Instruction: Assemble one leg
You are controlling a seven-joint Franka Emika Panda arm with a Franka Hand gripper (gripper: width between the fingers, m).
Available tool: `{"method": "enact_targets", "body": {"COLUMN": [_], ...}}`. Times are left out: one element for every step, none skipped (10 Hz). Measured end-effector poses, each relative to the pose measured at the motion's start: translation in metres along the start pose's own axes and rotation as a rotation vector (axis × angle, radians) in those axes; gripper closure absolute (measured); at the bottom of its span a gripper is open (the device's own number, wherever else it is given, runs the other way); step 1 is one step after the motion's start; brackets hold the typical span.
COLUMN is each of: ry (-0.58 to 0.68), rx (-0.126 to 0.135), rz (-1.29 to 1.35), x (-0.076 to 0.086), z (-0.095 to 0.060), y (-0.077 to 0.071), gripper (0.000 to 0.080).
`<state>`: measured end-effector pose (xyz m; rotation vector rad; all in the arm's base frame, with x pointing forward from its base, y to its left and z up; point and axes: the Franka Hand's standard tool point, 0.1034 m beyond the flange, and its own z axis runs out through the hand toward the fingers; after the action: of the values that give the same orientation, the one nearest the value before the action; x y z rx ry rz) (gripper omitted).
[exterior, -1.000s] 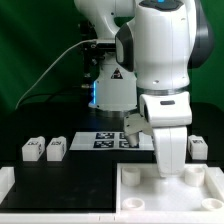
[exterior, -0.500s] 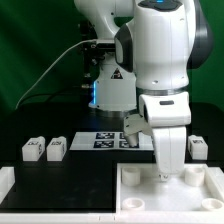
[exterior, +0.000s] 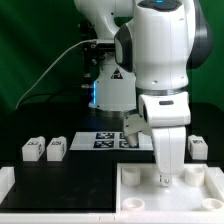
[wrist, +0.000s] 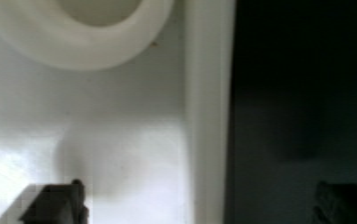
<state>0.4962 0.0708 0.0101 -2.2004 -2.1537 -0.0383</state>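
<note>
- You are looking at a black table [exterior: 80,185] set before a green backdrop [exterior: 30,60], and the white arm [exterior: 160,50] fills the middle of the exterior view.
- A large white tray [exterior: 150,200] lies flat on the table nearest the camera. Use it as your reference for everything else.
- The gripper [exterior: 165,178] points straight down over the tray, with its tips low, just inside the tray's far rim.
- You cannot tell from either view whether the tips touch the tray floor.
- In the wrist view the two dark fingertips [wrist: 50,205] stand wide apart. Between them you see only the tray's white floor, its wall and a strip of black table, so the hand is released and grasps nothing.
- A round socket [wrist: 104,25] in the tray shows near the gripper in the wrist view.
- One leg [exterior: 32,150] and a second leg [exterior: 56,150] lie side by side on the table. They sit beyond the tray's far corner, toward the exterior view's left and well apart from the tray.
- A third leg [exterior: 198,148] lies just behind the tray's far rim, toward the exterior view's right and near the tray.
- The gripper touches none of these legs.
- The marker board [exterior: 105,140] lies flat behind the tray, partly hidden by the arm.
</note>
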Motion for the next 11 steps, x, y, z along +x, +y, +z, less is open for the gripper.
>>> {"method": "enact_targets", "body": {"ry": [0.0,0.0,0.0,0.0,0.0,0.0,0.0,-0.003,-0.006,-0.003,0.003], "rx": [0.0,0.0,0.0,0.0,0.0,0.0,-0.002,-0.014,-0.021,-0.028,-0.033], "rz": [0.0,0.0,0.001,0.001,0.001,0.001,0.029,0.088,0.118,0.231,0.39], "x": [0.0,0.0,0.0,0.0,0.0,-0.001,-0.001,-0.001,0.002,0.011,0.023], "z": [0.0,0.0,0.0,0.0,0.0,0.0,-0.002,-0.01,-0.019,-0.027,-0.033], "y": [0.0,0.0,0.0,0.0,0.0,0.0,0.0,0.0,-0.001,-0.002,-0.004], "gripper": [0.0154,0.015,0.015,0.015,0.015,0.015,0.015,0.015,0.015,0.015,0.015]}}
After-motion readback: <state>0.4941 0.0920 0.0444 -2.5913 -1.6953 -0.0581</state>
